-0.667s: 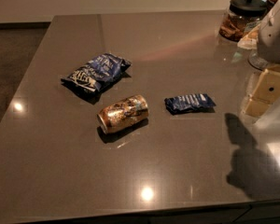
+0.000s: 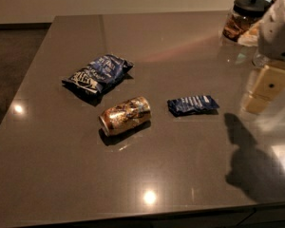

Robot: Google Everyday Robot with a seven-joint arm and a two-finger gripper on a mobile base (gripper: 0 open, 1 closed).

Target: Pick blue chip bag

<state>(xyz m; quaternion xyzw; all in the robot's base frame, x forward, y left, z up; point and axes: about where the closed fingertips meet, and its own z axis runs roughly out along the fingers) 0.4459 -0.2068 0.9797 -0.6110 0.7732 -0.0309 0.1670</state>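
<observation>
The blue chip bag (image 2: 98, 74) lies crinkled and shiny on the dark tabletop (image 2: 180, 175), left of centre, with white lettering and dark edges. My gripper (image 2: 266, 87) hangs at the right edge of the camera view, beige below a white arm (image 2: 280, 30). It is well to the right of the bag and apart from it, above the table. It holds nothing that I can see. Its shadow (image 2: 249, 160) falls on the table in front of it.
A gold can (image 2: 125, 115) lies on its side just in front of the bag. A small flat dark-blue packet (image 2: 192, 104) lies to the can's right. A glass jar with a black lid (image 2: 242, 18) stands at the back right.
</observation>
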